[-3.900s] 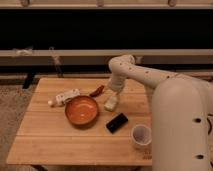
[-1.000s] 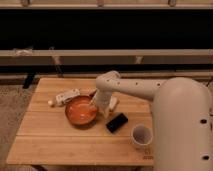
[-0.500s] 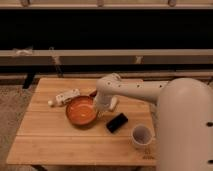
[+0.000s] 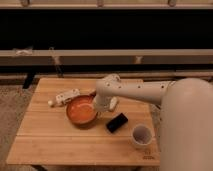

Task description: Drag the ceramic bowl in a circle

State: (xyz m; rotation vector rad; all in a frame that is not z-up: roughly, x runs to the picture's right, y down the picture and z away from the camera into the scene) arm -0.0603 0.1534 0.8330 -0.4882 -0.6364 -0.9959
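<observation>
Round, glazed orange ceramic bowl (image 4: 80,111) on a pale wooden worktop (image 4: 50,137). My tool (image 4: 101,105) sits at its right rim; whether it grips, I cannot tell.

The gripper (image 4: 99,106) sits at the ceramic bowl's (image 4: 80,111) 3 o'clock rim and covers that stretch of the rim; its tip is too blurred to make out. A pale object (image 4: 114,103) at the gripper's 3 o'clock is mostly hidden behind the arm. The white item (image 4: 64,96) at the bowl's 10 o'clock and the flat black item (image 4: 116,122) at its 4 o'clock are too small to identify. The robot's body (image 4: 187,130) is cut off by the right and bottom edges. The table's (image 4: 45,135) legs are mostly out of view.
</observation>
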